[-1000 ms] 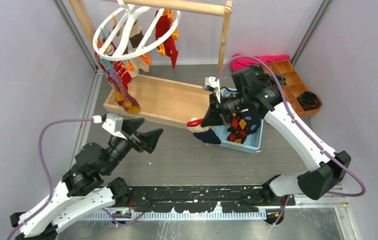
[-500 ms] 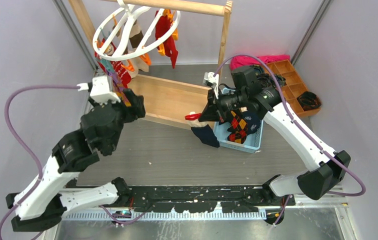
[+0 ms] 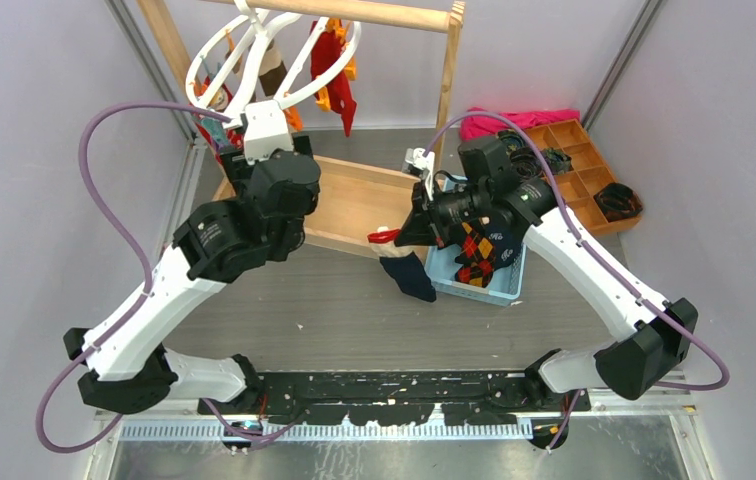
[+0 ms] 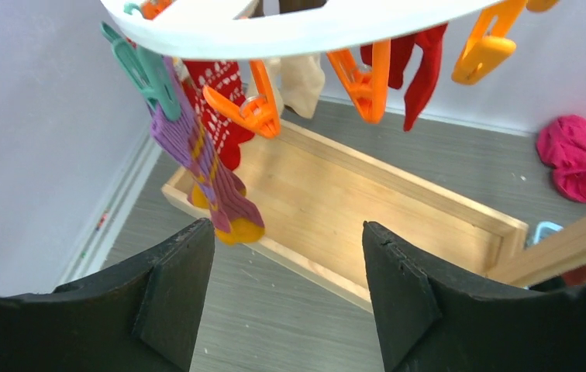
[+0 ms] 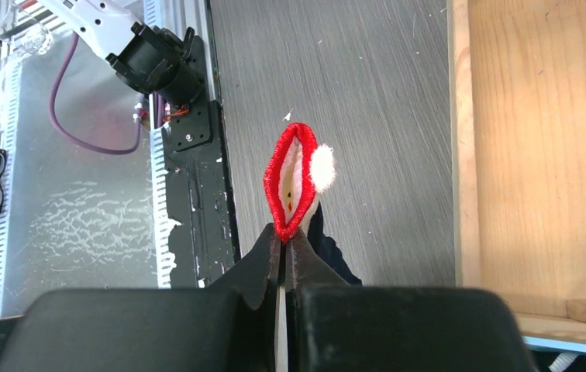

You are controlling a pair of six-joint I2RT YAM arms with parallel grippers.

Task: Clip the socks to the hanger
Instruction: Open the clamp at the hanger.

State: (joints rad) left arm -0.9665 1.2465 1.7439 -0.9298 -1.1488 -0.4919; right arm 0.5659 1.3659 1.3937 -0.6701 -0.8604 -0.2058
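A white round clip hanger hangs from a wooden bar, with several socks clipped on it; its rim fills the top of the left wrist view, with orange clips and a teal clip. A purple striped sock and red socks dangle from it. My left gripper is open and empty below the hanger. My right gripper is shut on the red cuff of a navy sock, which hangs above the table beside the blue basket.
A shallow wooden tray forms the stand's base under the hanger. The blue basket holds more socks. A pink cloth and an orange compartment box lie at the back right. A wooden upright stands near the right arm.
My left arm has swung up and back from the front left to just under the hanger. The right gripper kept hold of the navy sock and barely moved.
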